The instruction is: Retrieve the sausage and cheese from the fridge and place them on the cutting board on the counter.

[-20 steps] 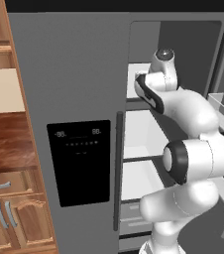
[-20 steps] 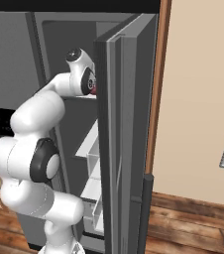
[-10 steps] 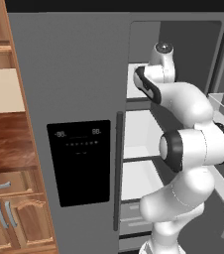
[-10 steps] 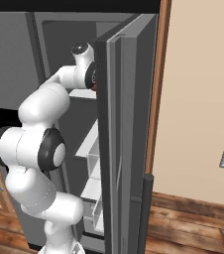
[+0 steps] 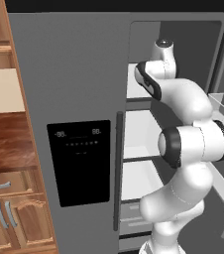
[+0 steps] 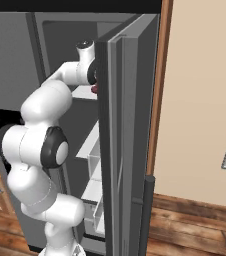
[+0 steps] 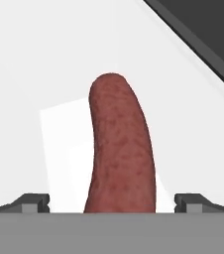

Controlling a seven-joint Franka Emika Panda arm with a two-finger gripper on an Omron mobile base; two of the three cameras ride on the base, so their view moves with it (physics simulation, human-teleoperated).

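In the hand view we see the sausage (image 7: pixel 120 149) rising from the bottom centre of the frame, a dark red-brown link curving slightly toward the upper left, its rounded end near the middle. It lies on a white shelf (image 7: pixel 34 59) of the fridge, with a dark grey wall cutting across the upper right corner. The two finger tips (image 7: pixel 32 202) of the claw (image 7: pixel 112 203) show low at the left and right edges, spread wide with the sausage between them; neither tip touches it, so we read the claw as apart and around the link, not clamped.

In the left base view the fridge (image 5: pixel 74 89) fills the middle of the frame, its left door closed with the black dispenser panel (image 5: pixel 80 161) at centre left, and its right compartment open, showing white shelves. The arm (image 5: pixel 193 144) climbs from the lower right and reaches to the upper shelf at the upper centre. A strip of the reddish-brown surface (image 5: pixel 5 149) shows at the left edge over light wood cabinets (image 5: pixel 10 218).

In the right base view the open fridge door (image 6: pixel 127 140) stands edge-on in the centre, and a small dark red spot, the sausage (image 6: pixel 93 89), peeks out beside its edge in the upper centre, next to the wrist.
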